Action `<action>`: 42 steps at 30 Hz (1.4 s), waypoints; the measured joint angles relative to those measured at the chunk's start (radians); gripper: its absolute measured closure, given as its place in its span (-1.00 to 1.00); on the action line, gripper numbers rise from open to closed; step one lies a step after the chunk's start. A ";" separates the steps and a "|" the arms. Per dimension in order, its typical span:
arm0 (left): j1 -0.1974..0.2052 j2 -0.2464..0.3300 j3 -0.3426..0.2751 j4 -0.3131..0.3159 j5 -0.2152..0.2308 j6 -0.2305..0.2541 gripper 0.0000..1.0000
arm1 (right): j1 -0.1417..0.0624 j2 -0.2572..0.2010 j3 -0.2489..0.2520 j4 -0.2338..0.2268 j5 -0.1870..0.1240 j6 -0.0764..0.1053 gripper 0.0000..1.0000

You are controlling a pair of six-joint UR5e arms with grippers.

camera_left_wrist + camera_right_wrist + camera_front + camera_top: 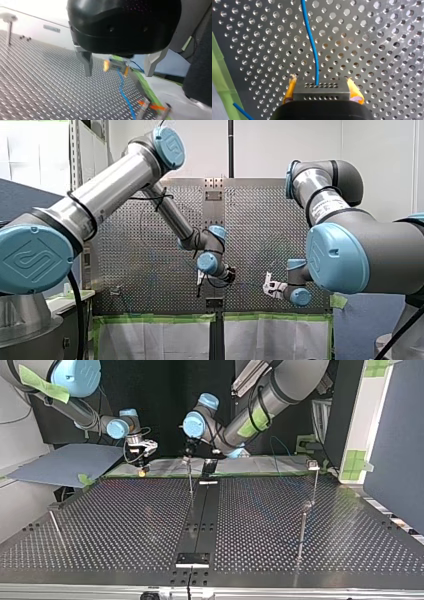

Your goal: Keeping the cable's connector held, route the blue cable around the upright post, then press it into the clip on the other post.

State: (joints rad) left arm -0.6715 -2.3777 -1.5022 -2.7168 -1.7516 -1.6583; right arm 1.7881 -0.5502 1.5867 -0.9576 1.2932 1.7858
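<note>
My right gripper (321,88) is clamped by its yellow pads (354,91) on the grey, hole-studded rectangular connector (322,96). The thin blue cable (312,42) leaves the connector's face and runs in a loose wave ahead of this gripper, over the perforated metal tabletop (374,50). My left gripper (117,75) is spread wide, with nothing between its 2 metal fingers (86,63); the cable passes below and ahead of it, untouched.

I judge 3 risks:
1. The cable is thin and lies low under the left gripper, so a closing grasp could miss it or pinch it askew.
2. Dragging the cable round a post would pull on the connector, and a sharp tug could twist it or slide it out of the pads.
3. The slender upright metal post (191,482) stands just beneath the left gripper, so a careless descent could knock a finger against it.

The small clip (313,465) tops another post well off to the left gripper's side. Its opening is too small to read, so pressing in off-line could let the cable slip past.

My left arm reaches in with a raised elbow and a bent wrist, its gripper pointing down at the tabletop. My right arm is folded low, its gripper held near the left one but apart from it.
</note>
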 joint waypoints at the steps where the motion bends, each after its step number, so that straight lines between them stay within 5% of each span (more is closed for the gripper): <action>1: -0.002 0.012 -0.012 0.009 -0.004 -0.001 -1.00 | 0.000 0.000 0.000 0.000 0.000 0.000 1.00; 10: 0.005 0.102 -0.102 0.040 -0.058 -0.064 -1.00 | 0.000 0.000 0.000 0.000 0.000 -0.002 1.00; 25: -0.001 0.252 -0.252 -0.001 -0.151 -0.209 -1.00 | 0.003 0.001 0.000 -0.001 0.004 -0.002 1.00; 42: -0.005 0.422 -0.422 -0.011 -0.209 -0.218 -1.00 | 0.006 0.002 0.000 0.007 0.011 -0.002 1.00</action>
State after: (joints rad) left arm -0.6768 -1.9557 -1.9240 -2.7278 -1.9611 -1.8767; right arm 1.7942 -0.5486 1.5871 -0.9506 1.3038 1.7839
